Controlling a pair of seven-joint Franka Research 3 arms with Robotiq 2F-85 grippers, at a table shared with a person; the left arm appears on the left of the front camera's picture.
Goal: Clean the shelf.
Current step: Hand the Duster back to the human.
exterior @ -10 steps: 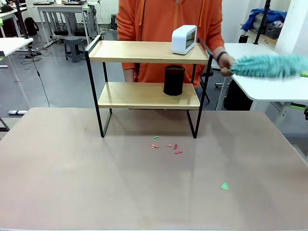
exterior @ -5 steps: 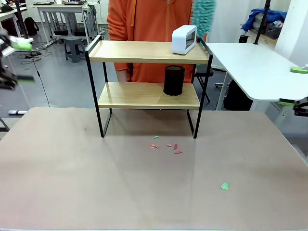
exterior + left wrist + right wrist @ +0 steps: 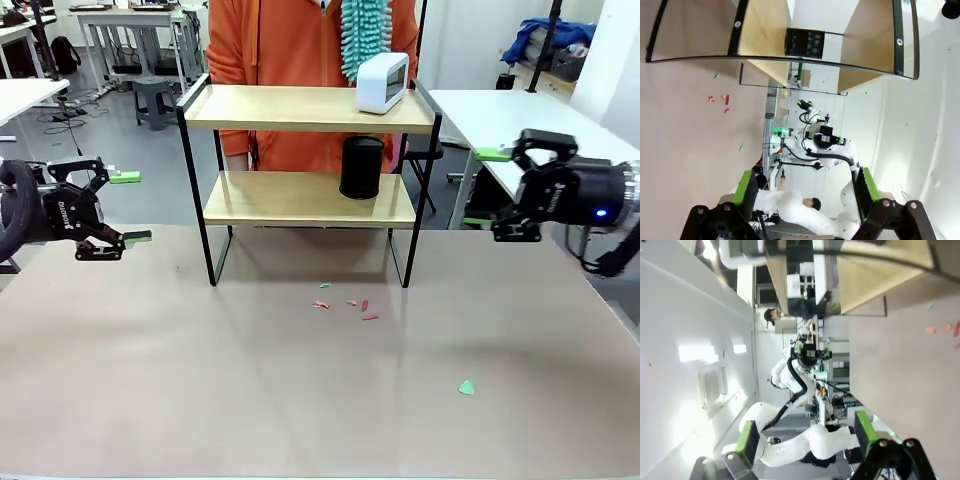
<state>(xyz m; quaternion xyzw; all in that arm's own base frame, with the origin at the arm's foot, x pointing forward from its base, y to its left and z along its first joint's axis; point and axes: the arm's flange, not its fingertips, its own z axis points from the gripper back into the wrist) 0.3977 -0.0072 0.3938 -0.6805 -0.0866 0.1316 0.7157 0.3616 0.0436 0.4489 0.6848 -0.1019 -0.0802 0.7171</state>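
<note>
Front view: the shelf (image 3: 310,178) stands mid-counter (image 3: 300,380) toward the far edge, w/ a white box (image 3: 383,82) on its top board & a black cup (image 3: 361,166) on the lower one. My left hand (image 3: 128,208) hangs at the left edge, jaws wide apart, nothing in them, pointing at the shelf, well apart from its left legs. My right hand (image 3: 484,188) is at the right, spread wide & empty too, near the shelf's right rail. Person in orange behind holds a teal duster (image 3: 365,35) above the top board. Small red/green scraps (image 3: 348,303) lie in front of the legs.

Left wrist: shelf (image 3: 790,35) far ahead, on its side; fingers (image 3: 743,186) spread, empty.

Right wrist: shelf (image 3: 860,275) at top, fingers (image 3: 746,436) apart, empty.
</note>
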